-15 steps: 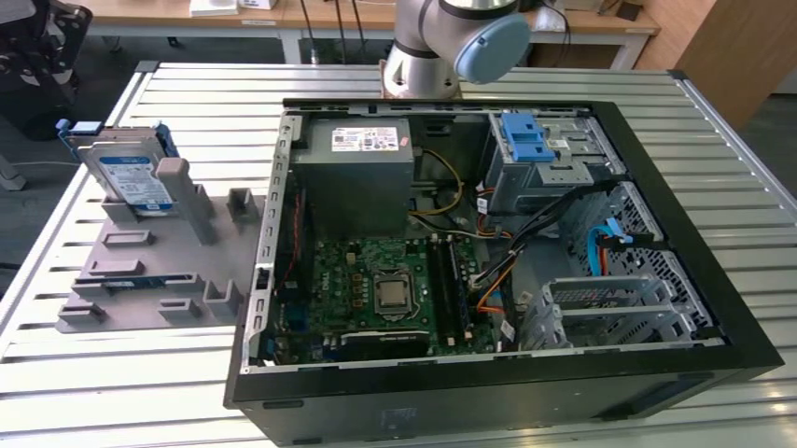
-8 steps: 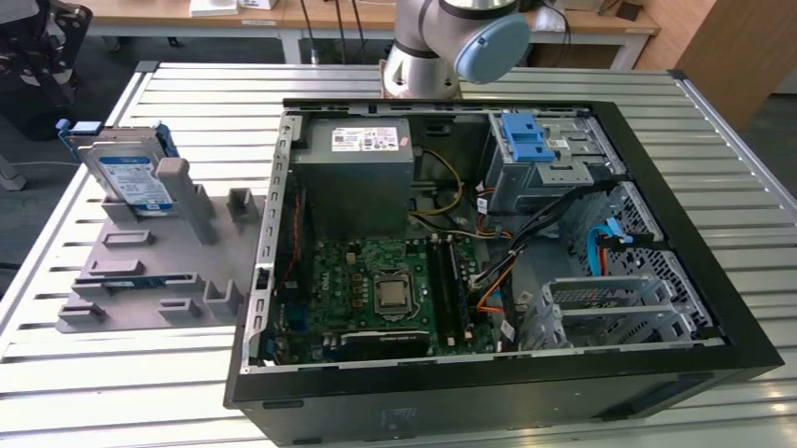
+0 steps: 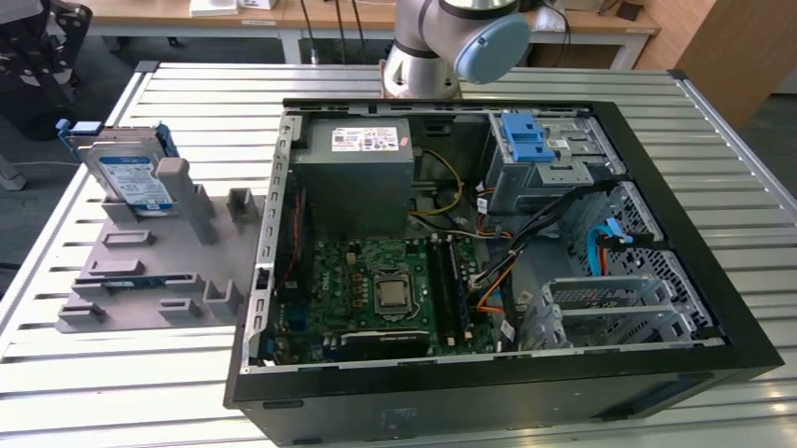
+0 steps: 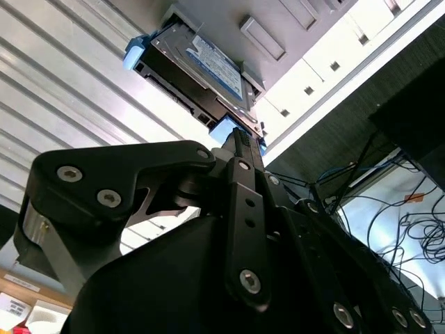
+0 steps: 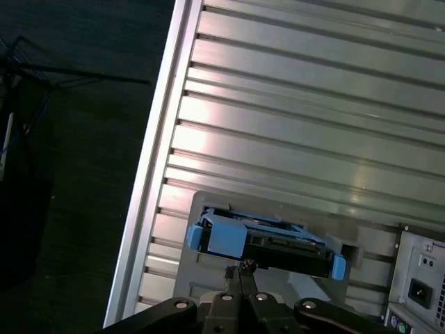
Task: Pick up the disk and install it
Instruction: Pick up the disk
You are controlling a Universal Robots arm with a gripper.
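Hovering near the blue-framed metal disk point(image 5: 278, 245), the black tool point(image 5: 240, 267) is pinched narrow.

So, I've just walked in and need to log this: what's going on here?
A robot arm is working by an open PC case. The disk stands on edge in a grey fixture on the table, on the exterior view's left of the case. In both wrist views the gripper, shut, points toward it, holding nothing.
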